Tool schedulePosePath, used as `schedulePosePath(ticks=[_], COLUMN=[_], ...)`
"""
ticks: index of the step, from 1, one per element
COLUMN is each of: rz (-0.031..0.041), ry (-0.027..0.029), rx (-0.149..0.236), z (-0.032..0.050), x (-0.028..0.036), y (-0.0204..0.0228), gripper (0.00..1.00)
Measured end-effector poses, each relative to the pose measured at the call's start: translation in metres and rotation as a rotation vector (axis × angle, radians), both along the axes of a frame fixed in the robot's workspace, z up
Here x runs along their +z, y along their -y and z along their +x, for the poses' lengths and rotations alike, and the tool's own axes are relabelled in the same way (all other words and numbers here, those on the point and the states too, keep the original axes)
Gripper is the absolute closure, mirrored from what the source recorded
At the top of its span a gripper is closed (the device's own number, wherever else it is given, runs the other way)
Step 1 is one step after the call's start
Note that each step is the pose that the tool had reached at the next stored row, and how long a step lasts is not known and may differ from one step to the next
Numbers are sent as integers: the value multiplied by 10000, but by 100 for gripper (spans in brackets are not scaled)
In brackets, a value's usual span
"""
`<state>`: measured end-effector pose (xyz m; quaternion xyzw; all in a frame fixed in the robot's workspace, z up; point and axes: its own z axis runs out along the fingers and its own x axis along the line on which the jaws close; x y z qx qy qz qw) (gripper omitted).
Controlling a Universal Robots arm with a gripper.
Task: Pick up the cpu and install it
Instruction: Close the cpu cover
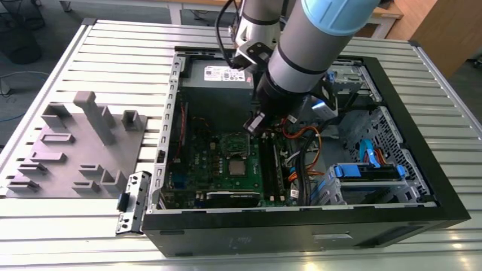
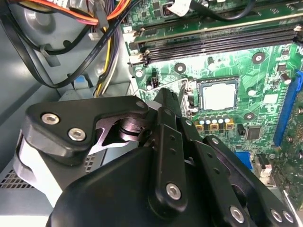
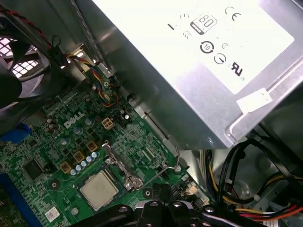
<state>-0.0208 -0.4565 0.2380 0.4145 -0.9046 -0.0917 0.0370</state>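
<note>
The cpu [image 3: 98, 190], a flat silvery square, lies in its socket on the green motherboard [image 3: 52, 142]. It shows bright in the second wrist view [image 2: 218, 96] and small and grey in the exterior view [image 1: 237, 167]. The socket's metal frame [image 1: 237, 144] stands flipped open beside it, and its thin lever [image 3: 158, 174] is raised. My black gripper [image 2: 164, 95] hangs above the board inside the open PC case, a short way off the socket toward the power supply. Its tip [image 3: 160, 190] looks shut with nothing in it. It reaches down from the arm [image 1: 254, 125] in the exterior view.
A silver power supply [image 3: 199, 56] stands close beside the gripper. Bundled cables [image 2: 94, 28] and memory slots [image 2: 218, 42] border the socket, and a fan [image 3: 21, 71] sits nearby. Drive cages with blue parts [image 1: 365, 169] are at the exterior view's right. A grey fixture [image 1: 75, 147] lies on the slatted table.
</note>
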Motion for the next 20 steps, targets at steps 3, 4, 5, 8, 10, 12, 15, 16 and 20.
schedulePosePath(ticks=[3, 4, 5, 8, 10, 12, 15, 16, 20], rz=[-1, -1, -1, 0, 0, -6, -36, -48, -125], ry=[0, 0, -1, 0, 0, -1, 0, -1, 0], rx=[1, 1, 0, 0, 0, 0, 3, 5, 29], z=[-24, -32, -39, -60, -73, -81, -82, -83, -82], x=[0, 0, -1, -1, -1, -2, -1, -1, -2], y=[-1, -1, 0, -1, -1, -1, 1, 2, 7], gripper=[89, 89, 89, 89, 89, 89, 89, 89, 89])
